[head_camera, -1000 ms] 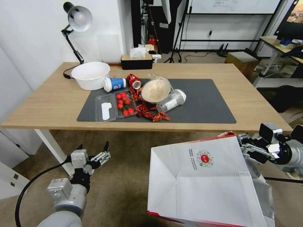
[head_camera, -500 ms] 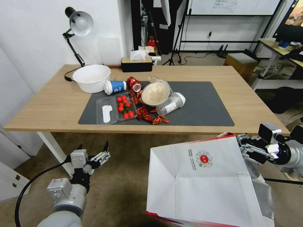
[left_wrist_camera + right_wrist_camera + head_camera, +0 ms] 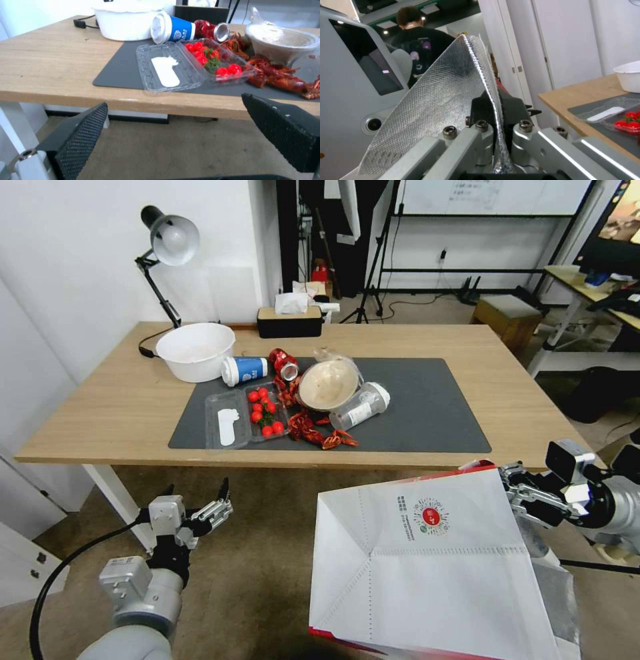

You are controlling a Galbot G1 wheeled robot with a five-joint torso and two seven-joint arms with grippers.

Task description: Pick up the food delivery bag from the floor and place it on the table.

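Two grippers below the table (image 3: 120, 400) edge: right gripper (image 3: 510, 488) pinching the foil-lined rim of the food delivery bag (image 3: 427, 573), held tilted above the brown floor (image 3: 267, 553); left gripper (image 3: 200, 500) spread, empty; dark mat (image 3: 427, 407) littered with bowls, cups, tomatoes

The robot's right gripper (image 3: 515, 488) reaches in from the right side, its metal fingers (image 3: 486, 140) clamped together on the foil-lined top edge of the white paper food delivery bag (image 3: 427, 560), the wrist roughly level. The left arm extends low on the left side, its left gripper (image 3: 195, 499) spread wide, black mesh-textured fingertips (image 3: 80, 140) well apart and holding nothing.
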